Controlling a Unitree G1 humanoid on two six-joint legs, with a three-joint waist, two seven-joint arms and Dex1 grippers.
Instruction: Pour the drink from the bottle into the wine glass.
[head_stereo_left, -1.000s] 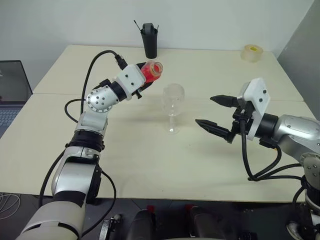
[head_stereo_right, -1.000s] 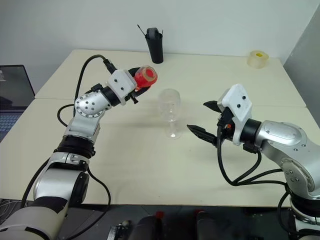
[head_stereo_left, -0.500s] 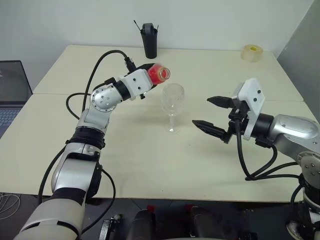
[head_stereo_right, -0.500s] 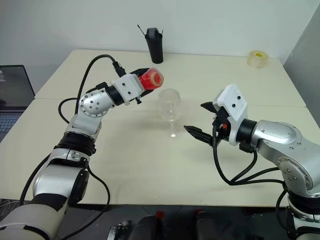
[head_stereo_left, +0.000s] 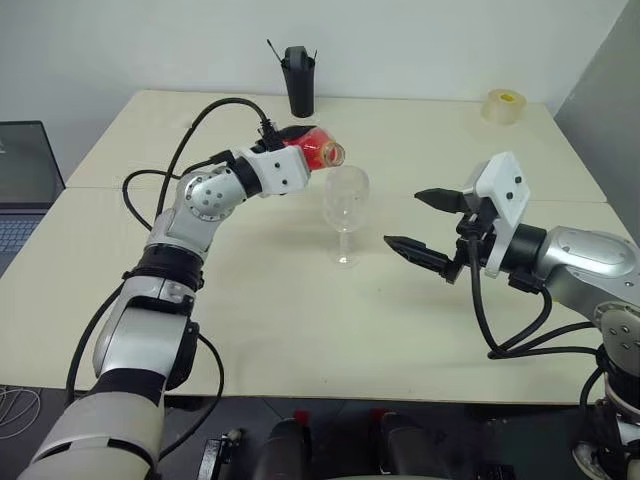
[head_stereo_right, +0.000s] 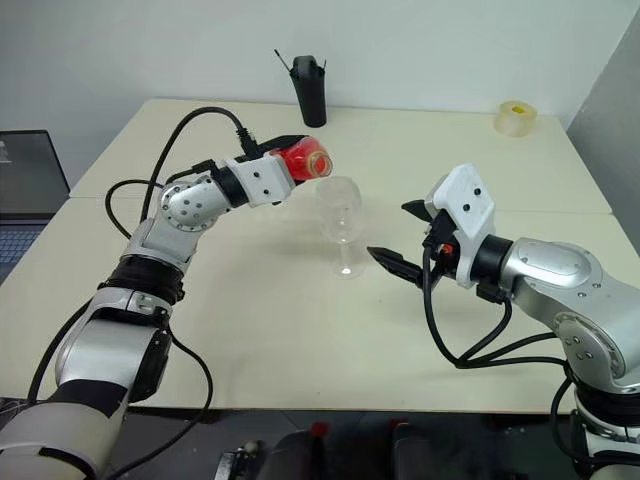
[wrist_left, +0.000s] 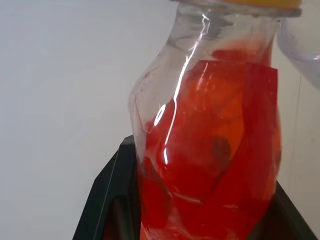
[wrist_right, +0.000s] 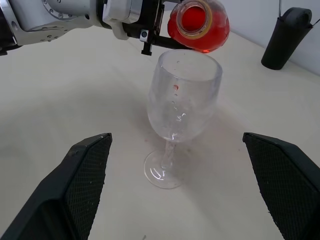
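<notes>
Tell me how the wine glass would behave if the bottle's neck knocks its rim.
The wine glass looks top-heavy, with a wide bowl on a thin stem, so it would probably tip. It stands free in front of the open pincer fingers. Thin clear walls suggest it is fragile.

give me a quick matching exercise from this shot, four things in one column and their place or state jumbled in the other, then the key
Things:
1. bottle
2. wine glass
3. black cup
4. tape roll

States:
a. at the table's far right corner
b. tipped over, held by the left gripper
c. upright mid-table, stem on its foot
d. at the table's far edge, near the middle

Pairs: 1-b, 2-c, 3-d, 4-a
</notes>
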